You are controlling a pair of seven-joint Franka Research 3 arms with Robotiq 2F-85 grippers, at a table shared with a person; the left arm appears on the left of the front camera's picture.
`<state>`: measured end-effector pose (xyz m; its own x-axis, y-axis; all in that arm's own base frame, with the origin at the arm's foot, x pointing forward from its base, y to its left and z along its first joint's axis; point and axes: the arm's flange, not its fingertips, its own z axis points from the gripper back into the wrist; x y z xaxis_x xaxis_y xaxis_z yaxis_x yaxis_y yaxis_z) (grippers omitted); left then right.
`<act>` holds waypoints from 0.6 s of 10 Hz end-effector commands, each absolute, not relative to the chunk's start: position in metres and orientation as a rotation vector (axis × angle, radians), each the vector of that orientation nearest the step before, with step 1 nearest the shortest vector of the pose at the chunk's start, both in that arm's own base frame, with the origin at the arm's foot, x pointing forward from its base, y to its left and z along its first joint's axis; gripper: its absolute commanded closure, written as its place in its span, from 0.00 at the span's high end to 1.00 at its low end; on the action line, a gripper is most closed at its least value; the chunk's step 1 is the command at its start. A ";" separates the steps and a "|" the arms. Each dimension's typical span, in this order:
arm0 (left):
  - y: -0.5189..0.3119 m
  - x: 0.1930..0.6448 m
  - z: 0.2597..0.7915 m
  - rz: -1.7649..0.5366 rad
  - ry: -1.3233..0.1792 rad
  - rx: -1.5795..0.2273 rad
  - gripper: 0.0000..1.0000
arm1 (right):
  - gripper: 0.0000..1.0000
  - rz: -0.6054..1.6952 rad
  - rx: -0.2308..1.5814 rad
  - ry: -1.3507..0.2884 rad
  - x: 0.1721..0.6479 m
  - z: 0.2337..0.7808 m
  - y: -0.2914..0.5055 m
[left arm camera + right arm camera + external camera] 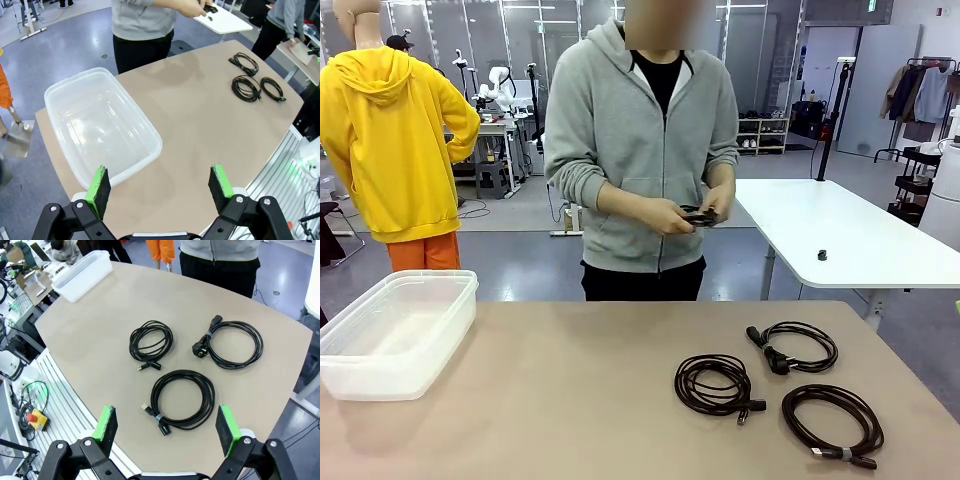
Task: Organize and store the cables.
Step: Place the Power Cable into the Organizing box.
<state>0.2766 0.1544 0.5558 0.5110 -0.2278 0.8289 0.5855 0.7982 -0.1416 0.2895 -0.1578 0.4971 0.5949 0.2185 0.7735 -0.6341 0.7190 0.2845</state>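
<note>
The right gripper (165, 412) gapes open, the banded cable (182, 374) just ahead of its pads (106, 422) (left gripper (160, 185) open too). I'd pinch the bundle beside its band (159, 418).

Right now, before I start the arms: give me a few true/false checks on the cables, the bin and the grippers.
1. The clear bin already holds a cable. False: it is empty.
2. Three coiled cables lie on the table: the small coil, the plug coil and the banded coil. True.
3. The left gripper and the right gripper are both open and hold nothing. True.
4. The person's hands are empty. False: they hold a black bundle, apparently another cable.
5. The coils sit right beside the bin. False: they lie towards the opposite side of the table.
</note>
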 end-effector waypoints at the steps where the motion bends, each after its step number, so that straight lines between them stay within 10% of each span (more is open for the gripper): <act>1: 0.154 0.275 0.558 -0.529 -0.919 -0.437 1.00 | 1.00 0.545 0.588 -0.798 0.291 0.497 -0.159; 6: 0.154 0.275 0.558 -0.529 -0.919 -0.437 1.00 | 1.00 0.444 0.436 -0.524 0.370 0.514 -0.085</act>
<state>0.2764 0.1543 0.5563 0.5104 -0.2286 0.8290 0.5854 0.7986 -0.1402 0.3379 -0.1077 0.5025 0.7022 0.2794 0.6548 -0.5662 0.7768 0.2757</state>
